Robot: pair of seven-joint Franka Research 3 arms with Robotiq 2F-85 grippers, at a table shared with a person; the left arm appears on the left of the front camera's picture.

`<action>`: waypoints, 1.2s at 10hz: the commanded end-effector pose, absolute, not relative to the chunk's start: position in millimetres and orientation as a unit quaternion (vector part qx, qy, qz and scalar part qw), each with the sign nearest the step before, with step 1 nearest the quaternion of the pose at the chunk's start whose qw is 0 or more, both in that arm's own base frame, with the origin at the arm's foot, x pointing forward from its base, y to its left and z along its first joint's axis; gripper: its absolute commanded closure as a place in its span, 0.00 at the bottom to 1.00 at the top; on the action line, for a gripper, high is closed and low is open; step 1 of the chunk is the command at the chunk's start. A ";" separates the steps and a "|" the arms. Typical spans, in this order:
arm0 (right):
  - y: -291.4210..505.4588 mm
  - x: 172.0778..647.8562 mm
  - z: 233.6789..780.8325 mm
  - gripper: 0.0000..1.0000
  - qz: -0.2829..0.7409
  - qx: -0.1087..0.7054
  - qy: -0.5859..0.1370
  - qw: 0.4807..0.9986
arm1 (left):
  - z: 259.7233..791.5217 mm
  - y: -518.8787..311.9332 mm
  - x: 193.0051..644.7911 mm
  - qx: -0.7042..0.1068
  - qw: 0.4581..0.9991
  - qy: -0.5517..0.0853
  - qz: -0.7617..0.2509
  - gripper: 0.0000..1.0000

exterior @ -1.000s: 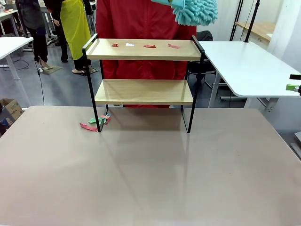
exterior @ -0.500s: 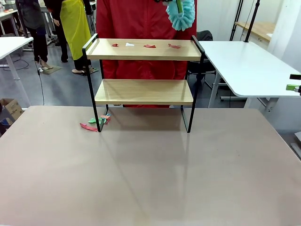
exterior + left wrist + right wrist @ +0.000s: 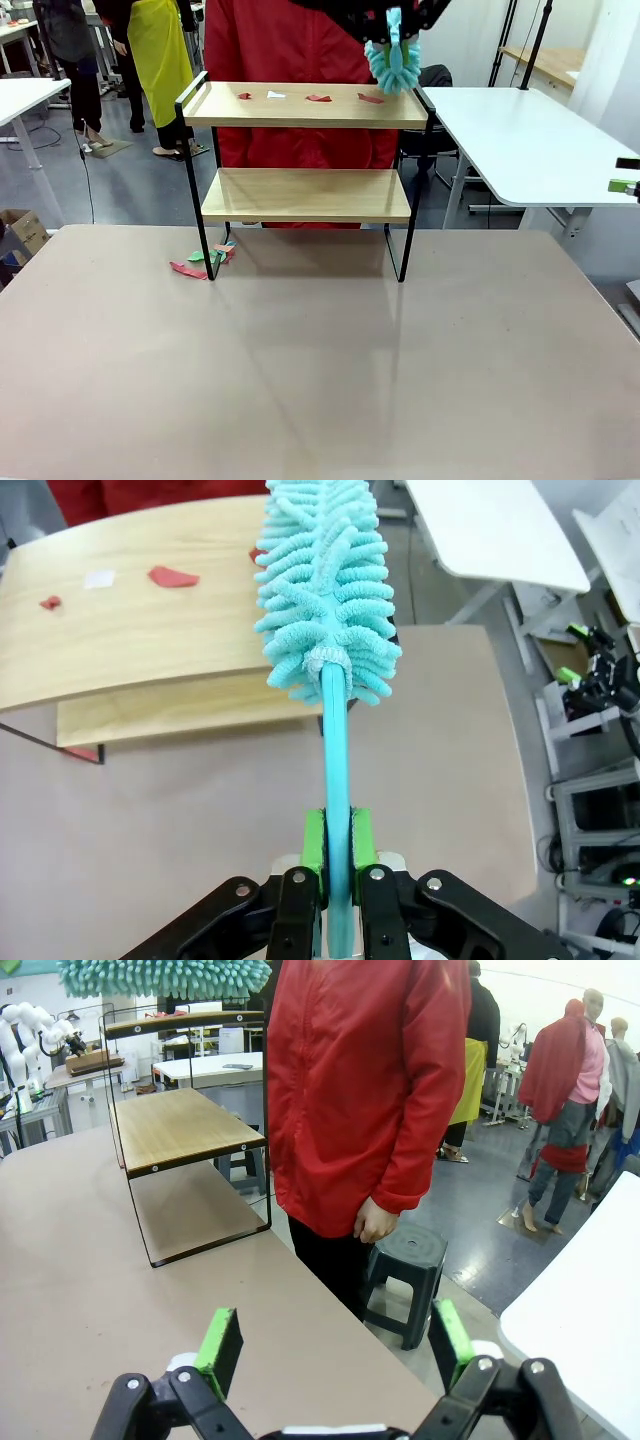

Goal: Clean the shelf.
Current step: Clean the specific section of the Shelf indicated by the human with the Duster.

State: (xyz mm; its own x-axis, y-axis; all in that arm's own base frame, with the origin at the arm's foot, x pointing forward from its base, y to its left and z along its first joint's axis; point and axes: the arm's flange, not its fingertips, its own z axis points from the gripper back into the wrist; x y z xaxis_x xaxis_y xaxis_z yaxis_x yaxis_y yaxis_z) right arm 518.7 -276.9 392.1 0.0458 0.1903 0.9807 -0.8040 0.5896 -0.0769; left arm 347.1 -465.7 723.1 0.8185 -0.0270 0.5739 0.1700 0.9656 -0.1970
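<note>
Teal duster (image 3: pixel 392 62), clamped in left gripper (image 3: pixel 338 842), is poised upper right above the shelf (image 3: pixel 300 118). Paper scraps (image 3: pixel 318 98) should be swept off next. Right gripper (image 3: pixel 335 1345) is held wide.

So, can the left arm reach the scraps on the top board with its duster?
Probably yes: the duster hangs just above the right end of the board, with nothing between it and the scraps.

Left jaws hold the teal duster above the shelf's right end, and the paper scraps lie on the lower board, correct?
Not quite. The paper scraps lie on the shelf's top board, not the lower one, as the front view shows. The duster part is right.
</note>
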 end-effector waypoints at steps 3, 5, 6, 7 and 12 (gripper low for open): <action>-275.2 520.2 398.3 0.00 0.367 0.262 -0.579 0.679 | 703.8 -491.7 352.0 -0.102 0.957 -0.267 -0.038 0.87; -275.2 520.2 398.3 0.00 0.367 0.262 -0.579 0.679 | 698.7 -493.3 353.2 -0.095 0.961 -0.260 -0.016 0.87; -275.2 520.2 398.3 0.00 0.367 0.262 -0.579 0.679 | 703.6 -494.3 354.4 -0.086 0.968 -0.236 -0.020 0.87; -275.2 520.2 398.3 0.00 0.367 0.262 -0.579 0.679 | 689.0 -489.6 352.9 -0.103 0.961 -0.254 -0.041 0.87; -275.2 520.2 398.3 0.00 0.367 0.262 -0.579 0.679 | 685.2 -436.7 380.1 -0.064 0.974 -0.215 0.026 0.87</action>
State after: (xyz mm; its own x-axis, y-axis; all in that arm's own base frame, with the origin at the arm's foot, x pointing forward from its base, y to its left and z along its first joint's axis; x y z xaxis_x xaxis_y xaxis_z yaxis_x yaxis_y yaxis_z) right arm 518.8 -276.7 392.2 0.0456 0.1902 0.9807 -0.8042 0.5894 -0.0769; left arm 386.8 -455.7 688.5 0.8945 0.0534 0.4438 0.0134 0.9892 -0.1462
